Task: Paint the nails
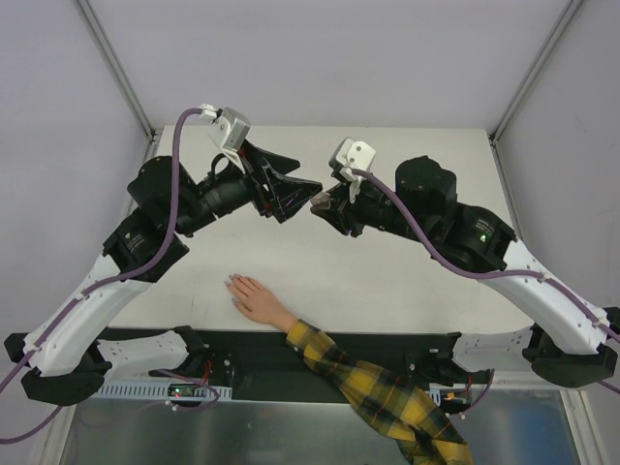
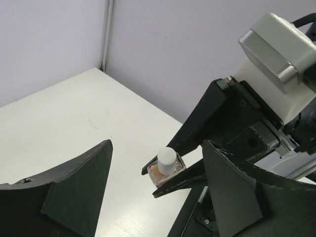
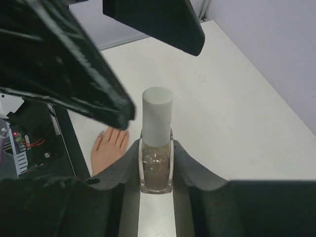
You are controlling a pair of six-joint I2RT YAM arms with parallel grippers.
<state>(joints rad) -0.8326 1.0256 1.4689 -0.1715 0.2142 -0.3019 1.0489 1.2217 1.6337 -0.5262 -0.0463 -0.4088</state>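
Right gripper (image 2: 160,180) is clamped on a small glass nail-polish bottle (image 3: 156,170), whose white cap (image 3: 157,116) sticks out beyond the fingers. At the near edge of the table (image 1: 417,281), left of its middle, the mannequin hand (image 1: 256,298) lies flat. The nails (image 1: 232,283) point toward the left edge, well apart from both arms. Its plaid sleeve (image 1: 378,387) runs off the near edge to the right. Farther in, above the middle of the table, the grippers face each other tip to tip. The left gripper (image 1: 302,192) has its fingers spread wide, just in front of the cap and holding nothing.
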